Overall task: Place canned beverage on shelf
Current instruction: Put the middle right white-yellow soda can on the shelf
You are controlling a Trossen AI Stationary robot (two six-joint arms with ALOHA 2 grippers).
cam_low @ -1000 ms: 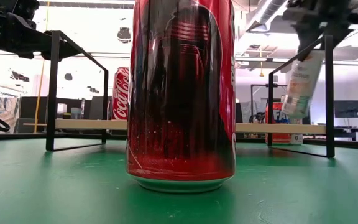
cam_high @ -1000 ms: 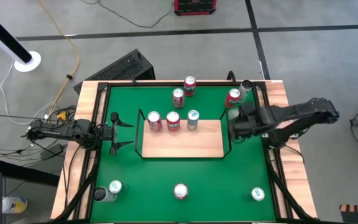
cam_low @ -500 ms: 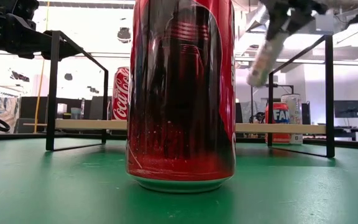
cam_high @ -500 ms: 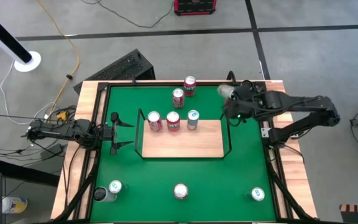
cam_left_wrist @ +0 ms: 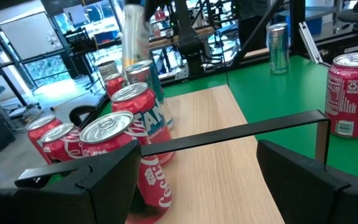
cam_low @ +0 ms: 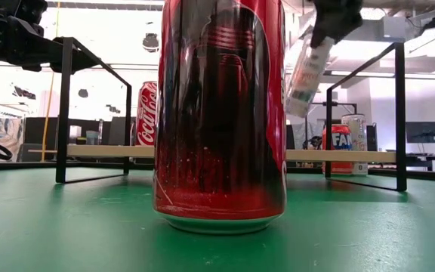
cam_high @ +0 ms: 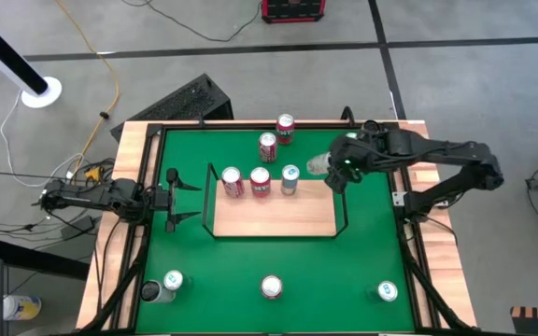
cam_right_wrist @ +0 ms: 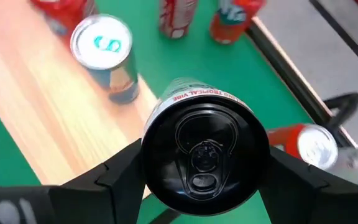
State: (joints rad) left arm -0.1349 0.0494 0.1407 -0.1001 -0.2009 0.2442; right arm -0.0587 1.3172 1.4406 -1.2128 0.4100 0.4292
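Slim can (cam_high: 317,165) is hanging tilted in the air above the shelf's (cam_high: 278,219) right end, near three cans standing on it. Right pincer (cam_high: 336,168) is pinching it. Left pincer (cam_high: 177,198) is hovering spread, empty, beside the shelf's left rail above the table (cam_high: 250,266).

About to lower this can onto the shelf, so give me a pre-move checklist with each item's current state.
1. Right gripper holding the slim can: ok, jaws closed on its sides.
2. Can carried clear above the shelf: ok, hanging tilted over the right end.
3. Can upright for set-down: not ok, it leans.
4. Free board beside the blue-topped can: ok, bare wood to its right.
5. Clearance from the black wire rail: cannot tell.
6. Left gripper out of the way: ok, open, waiting at the left end.
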